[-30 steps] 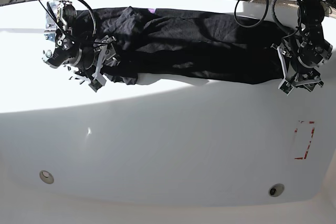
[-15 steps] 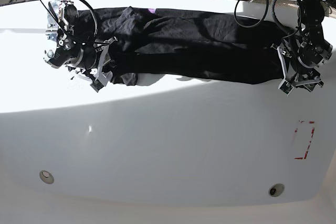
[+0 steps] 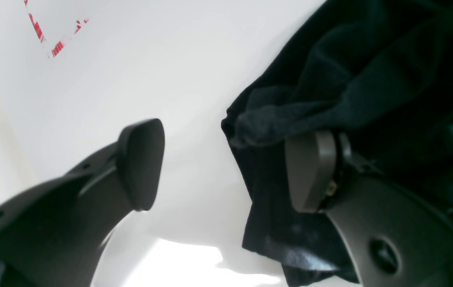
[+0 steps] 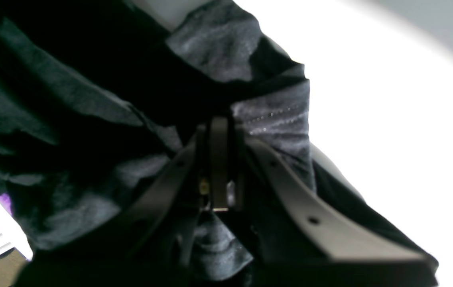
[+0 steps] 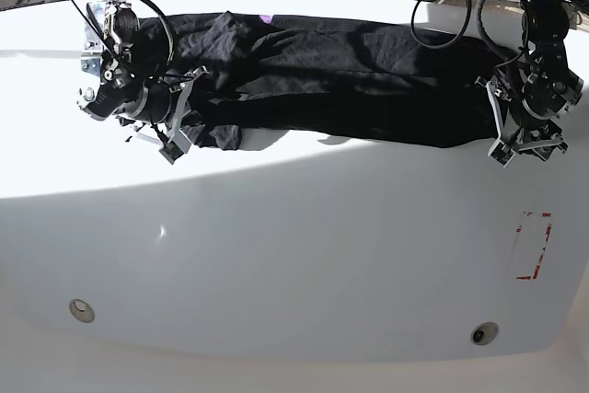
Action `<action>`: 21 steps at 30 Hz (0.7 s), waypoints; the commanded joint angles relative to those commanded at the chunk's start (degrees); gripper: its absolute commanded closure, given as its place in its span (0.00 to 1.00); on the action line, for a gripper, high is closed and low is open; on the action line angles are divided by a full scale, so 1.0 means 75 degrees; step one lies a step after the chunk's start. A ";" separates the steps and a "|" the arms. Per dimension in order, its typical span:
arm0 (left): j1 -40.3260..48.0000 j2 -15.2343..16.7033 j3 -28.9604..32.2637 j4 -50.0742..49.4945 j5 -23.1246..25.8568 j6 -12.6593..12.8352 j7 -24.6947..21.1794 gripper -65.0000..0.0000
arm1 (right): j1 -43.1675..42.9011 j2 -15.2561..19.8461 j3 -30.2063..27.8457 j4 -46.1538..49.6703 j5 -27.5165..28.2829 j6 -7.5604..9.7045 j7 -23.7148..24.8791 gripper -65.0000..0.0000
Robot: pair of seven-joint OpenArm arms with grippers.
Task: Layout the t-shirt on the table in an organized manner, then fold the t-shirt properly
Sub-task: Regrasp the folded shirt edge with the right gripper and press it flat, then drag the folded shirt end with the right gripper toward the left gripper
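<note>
The black t-shirt [image 5: 350, 103] lay bunched toward twelve o'clock on the tabletop [image 5: 322, 255]. The left pincer [image 3: 226, 167] gaped at its edge; the right pincer [image 4: 226, 159] was clenched, its grip unclear. Spreading it well called for pinching both near corners evenly.

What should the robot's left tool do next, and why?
Probably shift slightly and close on the t-shirt's edge: the left tool is open, with bare table between its fingers and cloth mostly by one finger.
</note>
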 joint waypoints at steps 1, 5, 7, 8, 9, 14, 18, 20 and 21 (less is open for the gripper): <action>0.0000 -0.0012 0.0000 0.0000 0.0000 0.0000 0.0000 0.33 | -0.0023 0.0000 0.0000 0.0129 0.0012 0.0000 0.0000 1.00; 0.0000 -0.0012 0.0000 0.0000 0.0000 0.0000 0.0000 0.33 | -0.0117 0.0023 0.0000 0.0457 0.0563 0.0000 -0.0234 1.00; 0.0000 -0.0012 0.0000 -0.0012 0.0000 0.0000 0.0000 0.33 | -0.0117 0.0047 0.0000 0.0516 0.0996 0.0000 -0.0457 1.00; 0.0000 -0.0012 0.0000 -0.0012 0.0000 0.0000 0.0000 0.33 | -0.0141 0.0059 -0.0012 0.0574 0.1231 0.0000 -0.0539 1.00; 0.0000 -0.0012 0.0000 -0.0012 0.0000 0.0000 0.0000 0.33 | -0.0152 0.0059 -0.0023 0.0598 0.1418 0.0000 -0.0586 1.00; 0.0000 -0.0012 0.0000 -0.0012 0.0012 0.0000 0.0000 0.33 | -0.0352 0.0176 -0.0117 0.0867 0.1817 0.0000 -0.0797 1.00; 0.0000 -0.0023 0.0000 -0.0012 0.0012 0.0000 0.0000 0.33 | -0.0363 0.0516 -0.0715 0.1196 0.2180 0.0000 -0.1055 1.00; 0.0000 -0.0023 0.0000 -0.0012 0.0012 0.0000 0.0000 0.33 | -0.0387 0.0715 -0.1020 0.1313 0.2497 0.0000 -0.1090 1.00; 0.0000 -0.0023 0.0000 -0.0012 0.0012 0.0000 0.0000 0.33 | -0.0422 0.0809 -0.1160 0.1313 0.2673 0.0000 -0.1102 1.00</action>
